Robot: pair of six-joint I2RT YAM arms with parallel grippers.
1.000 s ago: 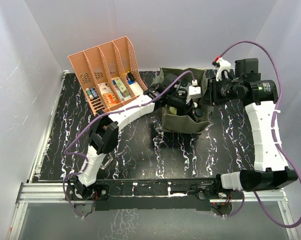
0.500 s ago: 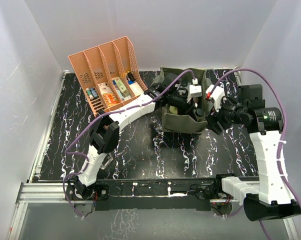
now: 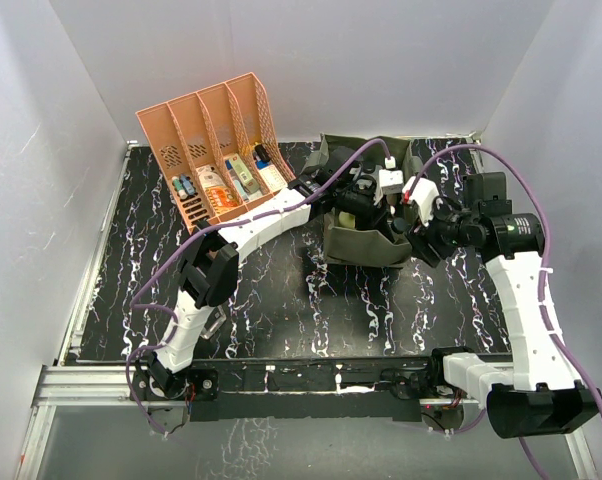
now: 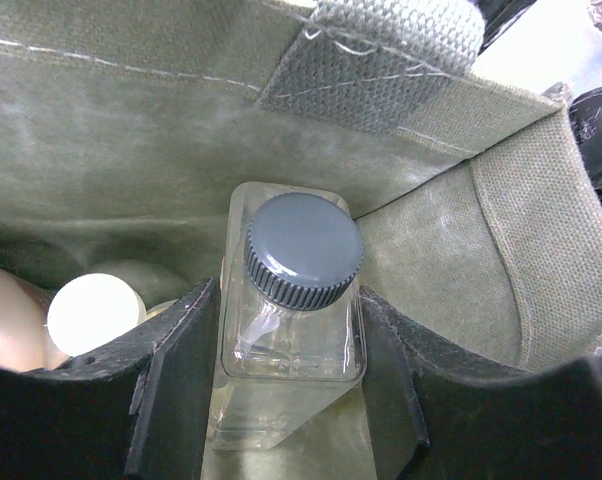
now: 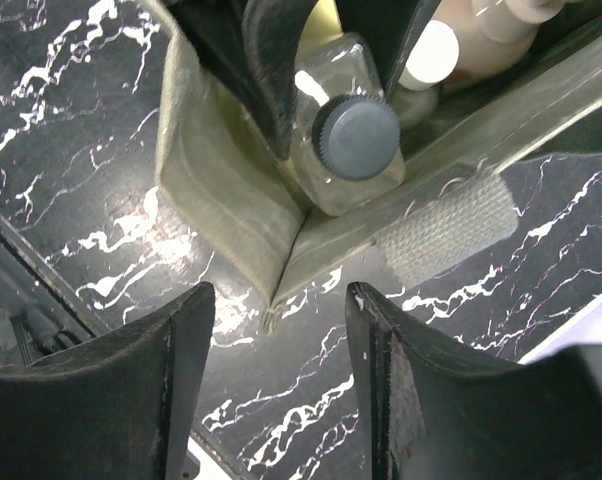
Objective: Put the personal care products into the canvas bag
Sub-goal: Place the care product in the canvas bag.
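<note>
My left gripper (image 4: 286, 335) has its jaws clamped on the clear square plastic bottle with a dark grey ribbed cap (image 4: 303, 245), low in a corner of the boxy olive-green canvas bag (image 4: 131, 150) near the far edge of the black marbled table (image 3: 381, 310). My right gripper (image 5: 279, 315) hangs just outside that corner, jaws apart and empty. I judge this bottle only needs releasing, but the bag's walls hide how many others lie inside beside a round white cap (image 4: 93, 313).

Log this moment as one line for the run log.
left gripper: shut on clear dark-capped bottle, inside canvas bag | right gripper: open, empty, above bag's corner | white-capped bottle: in bag
</note>
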